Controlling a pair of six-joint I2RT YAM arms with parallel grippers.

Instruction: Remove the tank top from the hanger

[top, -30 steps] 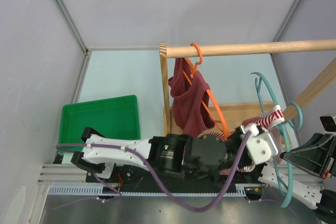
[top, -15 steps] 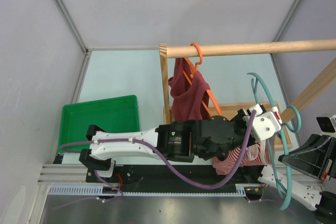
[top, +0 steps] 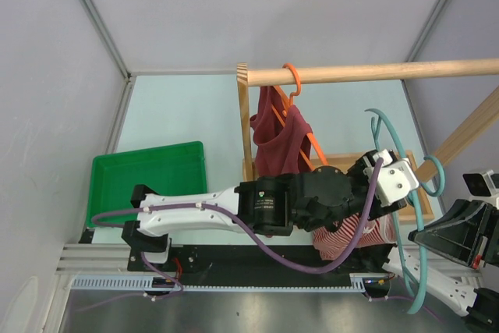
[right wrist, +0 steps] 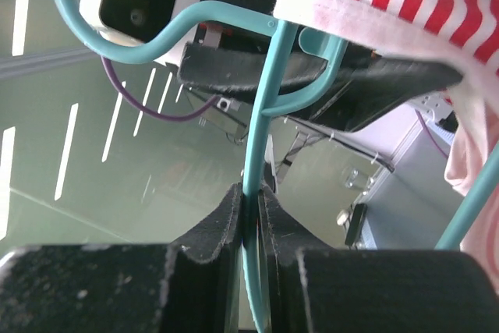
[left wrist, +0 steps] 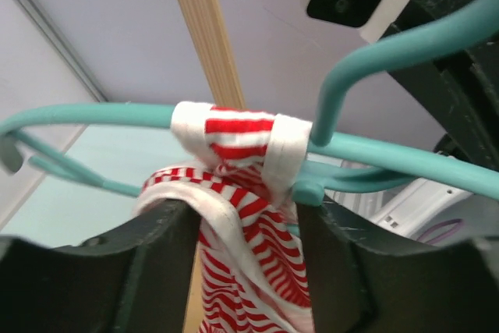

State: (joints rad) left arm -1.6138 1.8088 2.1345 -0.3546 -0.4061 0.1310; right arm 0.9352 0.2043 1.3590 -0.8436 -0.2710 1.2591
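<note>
Grey walls (top: 234, 13) enclose the pale bench (top: 187, 111), with a green tray (top: 148, 151) at its left. The left tool (left wrist: 243, 216) closes on the striped tank top (left wrist: 242, 271); the right tool (right wrist: 251, 196) clamps the teal hanger (right wrist: 261, 99).

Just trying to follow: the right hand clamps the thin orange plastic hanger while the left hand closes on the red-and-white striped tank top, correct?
Not quite. The right hand clamps the thin teal plastic hanger, not an orange one, as the right wrist view shows. The left hand does close on the red-and-white striped tank top.

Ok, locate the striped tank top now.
The tank top hangs lower right in the top view, strap looped over the teal hanger, between the left hand's open fingers.
</note>
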